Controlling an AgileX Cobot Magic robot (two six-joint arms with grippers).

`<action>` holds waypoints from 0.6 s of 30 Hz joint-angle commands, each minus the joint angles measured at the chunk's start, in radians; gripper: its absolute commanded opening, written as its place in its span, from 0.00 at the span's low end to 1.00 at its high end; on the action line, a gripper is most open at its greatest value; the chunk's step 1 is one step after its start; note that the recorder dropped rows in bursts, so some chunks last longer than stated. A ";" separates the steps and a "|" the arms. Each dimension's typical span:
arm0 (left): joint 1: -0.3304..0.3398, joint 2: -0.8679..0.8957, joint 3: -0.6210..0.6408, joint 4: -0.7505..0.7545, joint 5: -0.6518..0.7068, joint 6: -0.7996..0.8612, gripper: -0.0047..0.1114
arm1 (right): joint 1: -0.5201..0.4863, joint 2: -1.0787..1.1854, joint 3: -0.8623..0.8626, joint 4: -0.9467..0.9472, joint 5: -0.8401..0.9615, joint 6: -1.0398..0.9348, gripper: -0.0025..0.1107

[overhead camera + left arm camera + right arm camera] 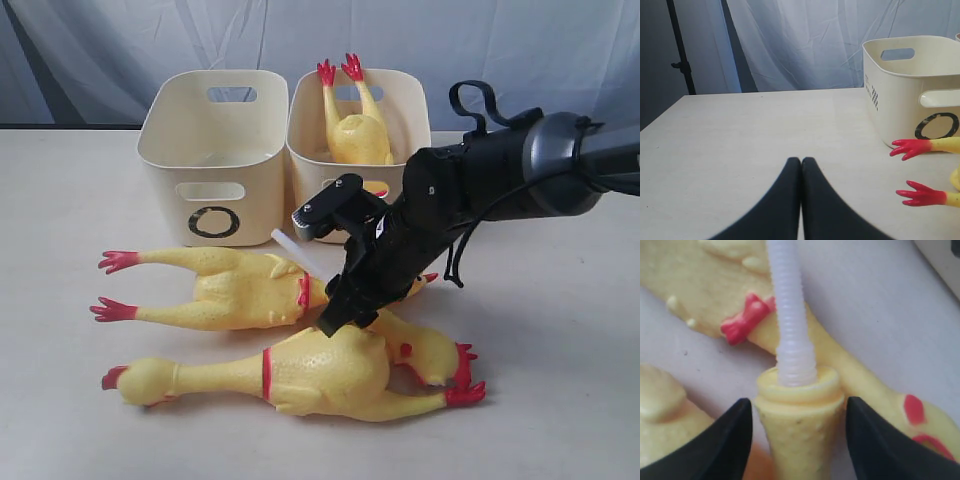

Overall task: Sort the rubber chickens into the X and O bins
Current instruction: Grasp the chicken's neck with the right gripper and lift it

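right wrist view: right end effector [799, 412] spread astride a yellow stub [800, 440] with a ribbed white tube [790, 315]. front long chicken [320, 375] and rear long chicken [235, 295] lie lower centre on the worktop [560, 400], a third chicken [357, 135] in the upper-centre bin [308, 170] beside the o bin [212, 190]. left end effector [801, 167] is pressed together.

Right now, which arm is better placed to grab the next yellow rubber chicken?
Right. The right gripper sits down among the yellow rubber chickens, jaws open either side of a yellow stub holding a white ribbed tube. The left gripper is shut over bare table.

Beige table [60, 400], pale draped curtain [100, 50]
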 commanded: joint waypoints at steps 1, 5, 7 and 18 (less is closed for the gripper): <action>-0.005 -0.004 0.004 -0.003 -0.005 -0.003 0.04 | 0.000 0.004 0.003 -0.011 0.017 -0.007 0.36; -0.005 -0.004 0.004 -0.003 -0.003 -0.003 0.04 | 0.000 0.004 0.003 -0.011 0.017 -0.007 0.12; -0.005 -0.004 0.004 -0.003 0.001 -0.003 0.04 | 0.000 0.000 0.003 -0.011 0.017 -0.007 0.01; -0.005 -0.004 0.004 -0.003 0.001 -0.003 0.04 | 0.000 -0.123 0.003 -0.007 0.013 -0.003 0.01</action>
